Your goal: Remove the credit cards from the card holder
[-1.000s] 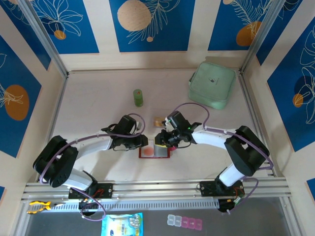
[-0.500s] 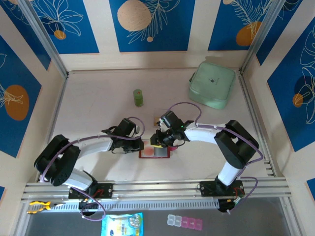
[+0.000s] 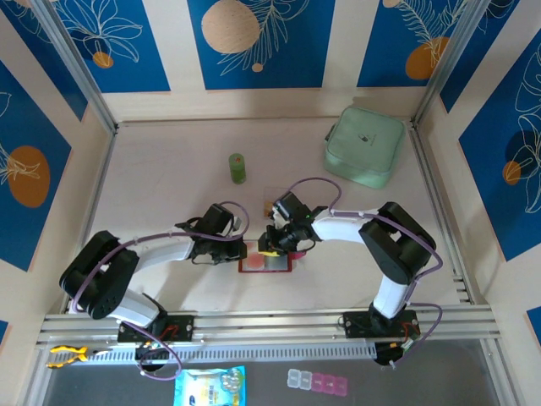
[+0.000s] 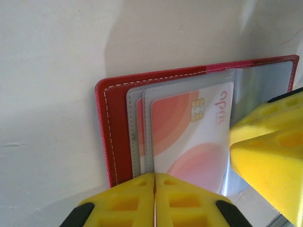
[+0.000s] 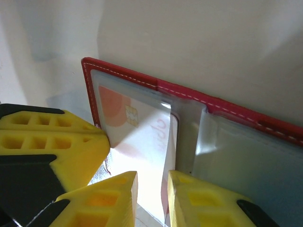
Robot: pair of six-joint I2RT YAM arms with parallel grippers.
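Observation:
The red card holder (image 3: 265,264) lies open and flat on the table between both arms. A pinkish-red and white credit card (image 4: 189,137) with a chip sits in its greyish clear pocket. My left gripper (image 3: 246,249) is shut, and its joined tips (image 4: 155,178) rest on the card holder's (image 4: 116,127) left part at the pocket edges. My right gripper (image 3: 270,247) comes in from the right. In the right wrist view the right gripper (image 5: 152,182) stands narrowly open, with the lifted edge of the credit card (image 5: 137,137) in the gap above the card holder (image 5: 189,96).
A mint-green pouch (image 3: 365,145) lies at the back right. A small green bottle (image 3: 237,167) stands behind the left arm. A faint clear box (image 3: 275,201) sits just behind the grippers. Metal rails run along both sides of the table.
My left gripper has shut and settled on the card holder's left side. My right gripper has slid left and down onto the card holder, its elbow swinging inward.

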